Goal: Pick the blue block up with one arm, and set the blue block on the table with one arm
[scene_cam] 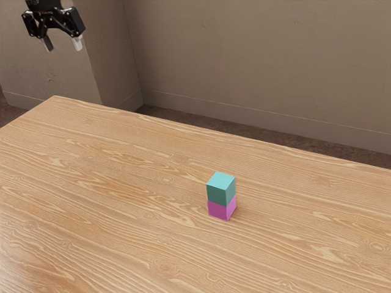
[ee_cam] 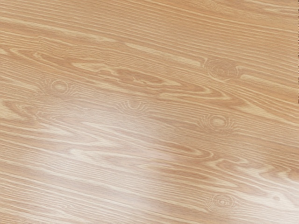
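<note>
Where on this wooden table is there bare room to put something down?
The wooden table lies bare all round the blue block and the magenta block under it: out to the far edge, and toward the exterior view's left and right. The only crowded spot is that two-block stack.

The blue block is teal-toned, the other block magenta, the tan table wavy-grained

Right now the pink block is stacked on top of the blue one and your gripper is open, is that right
Not quite: the order is reversed. The exterior view shows the blue block on top of the pink block. My gripper is open, as you say.
</note>
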You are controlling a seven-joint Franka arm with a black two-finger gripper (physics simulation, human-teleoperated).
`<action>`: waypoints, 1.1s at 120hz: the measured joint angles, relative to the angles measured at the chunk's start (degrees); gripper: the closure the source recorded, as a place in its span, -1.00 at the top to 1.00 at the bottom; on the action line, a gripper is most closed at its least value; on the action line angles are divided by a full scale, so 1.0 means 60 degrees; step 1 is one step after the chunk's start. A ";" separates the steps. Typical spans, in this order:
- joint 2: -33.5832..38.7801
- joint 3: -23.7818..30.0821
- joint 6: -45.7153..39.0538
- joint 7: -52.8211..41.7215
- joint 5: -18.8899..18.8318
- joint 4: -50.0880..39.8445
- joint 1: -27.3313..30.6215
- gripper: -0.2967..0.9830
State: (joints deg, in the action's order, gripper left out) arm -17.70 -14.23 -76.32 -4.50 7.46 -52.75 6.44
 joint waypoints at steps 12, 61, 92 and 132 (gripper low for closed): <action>0.0000 -0.0025 0.0016 -0.0040 0.0033 0.0000 -0.0005 0.50; 0.1170 0.0085 -0.0702 -0.0102 -0.0741 0.0365 -0.0627 0.50; -0.1068 0.0096 -0.1274 -0.0026 -0.1604 0.0145 -0.0726 0.50; -0.2764 0.0959 -0.2151 0.0049 -0.1048 0.0044 -0.0797 0.50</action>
State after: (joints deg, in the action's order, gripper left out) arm -34.29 -8.48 -89.23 -4.21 1.17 -52.49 1.66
